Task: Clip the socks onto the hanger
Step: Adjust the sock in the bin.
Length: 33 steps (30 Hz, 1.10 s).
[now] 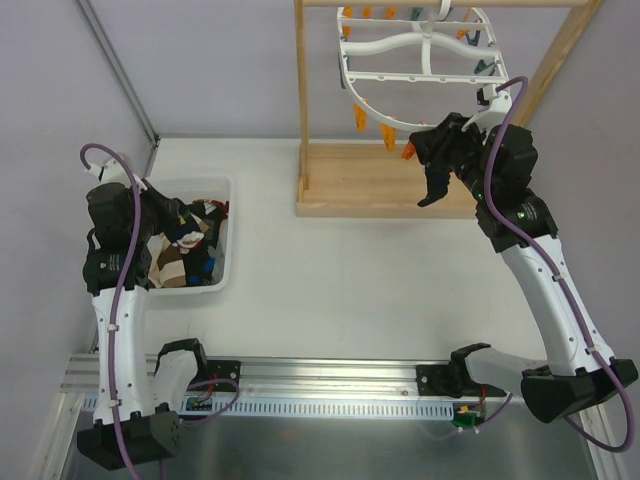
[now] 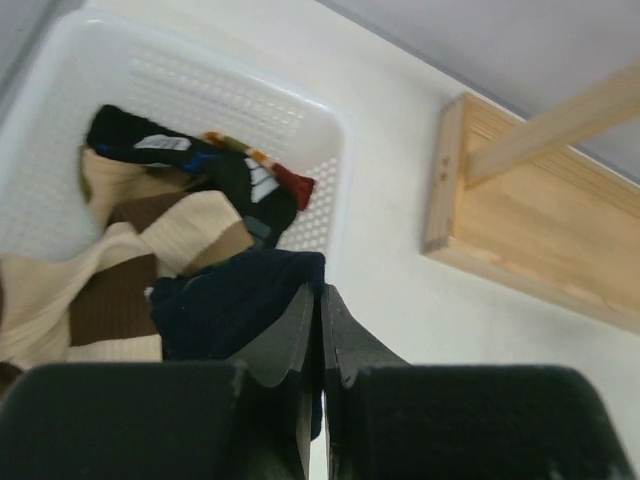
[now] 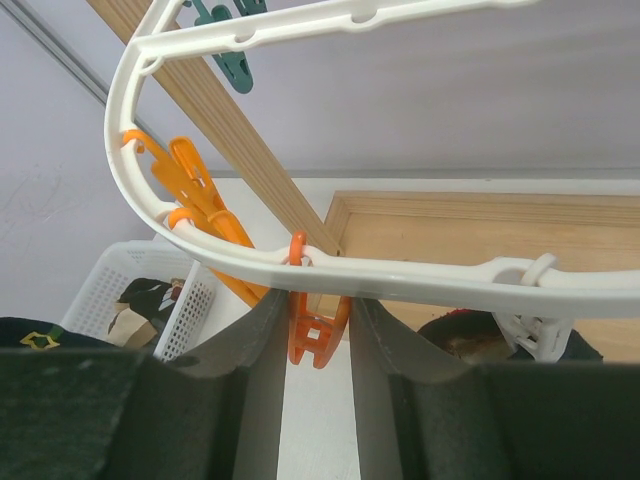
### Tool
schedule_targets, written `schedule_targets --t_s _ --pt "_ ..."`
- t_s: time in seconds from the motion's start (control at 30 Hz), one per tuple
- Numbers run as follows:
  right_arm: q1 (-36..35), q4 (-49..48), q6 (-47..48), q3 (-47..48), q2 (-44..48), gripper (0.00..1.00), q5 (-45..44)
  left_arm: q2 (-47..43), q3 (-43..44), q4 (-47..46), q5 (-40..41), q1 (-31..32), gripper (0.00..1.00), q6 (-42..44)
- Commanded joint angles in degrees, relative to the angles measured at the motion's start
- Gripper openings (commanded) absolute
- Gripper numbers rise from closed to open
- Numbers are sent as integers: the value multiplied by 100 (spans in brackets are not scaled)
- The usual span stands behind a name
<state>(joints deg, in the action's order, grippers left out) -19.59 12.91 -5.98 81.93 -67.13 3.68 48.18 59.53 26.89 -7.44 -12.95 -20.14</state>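
Hanger (image 3: pixel 400 272), white oval frame ringed with orange and teal pegs (image 3: pixel 310 340)

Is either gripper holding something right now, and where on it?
Left gripper pinches the navy sock by its edge; right gripper grips an orange peg.

- Table (image 1: pixel 330 290): flat white surface, bounded by pale walls at the left and the back.
- White plastic basket (image 1: pixel 227 232): stands on the table at the left, near the left wall, its perforated sides upright.
- Wooden stand base (image 1: pixel 365 182): a light rectangular slab resting flat at the back, right of the basket and well apart from it.
- Metal rail (image 1: pixel 330 373): runs along the near edge.
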Motion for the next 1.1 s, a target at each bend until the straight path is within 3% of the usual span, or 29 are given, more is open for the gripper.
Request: schedule_targets --t_s 0.0,0.27,0.53,0.77,1.07 --pt "26 -95 -53 25 69 1 133 68 533 -158 -986 266 0 -16" --pt "26 -104 -44 16 78 1 124 51 1210 -307 -1549 601 0 -131" --pt "26 -95 9 -19 69 1 124 665 264 -334 -1928 197 0 -482" --pt "26 -51 88 -63 104 1 97 701 -767 -422 -962 -778 0 -684" --pt "26 -86 79 -54 51 1 142 956 -890 -466 567 -1104 0 -456"
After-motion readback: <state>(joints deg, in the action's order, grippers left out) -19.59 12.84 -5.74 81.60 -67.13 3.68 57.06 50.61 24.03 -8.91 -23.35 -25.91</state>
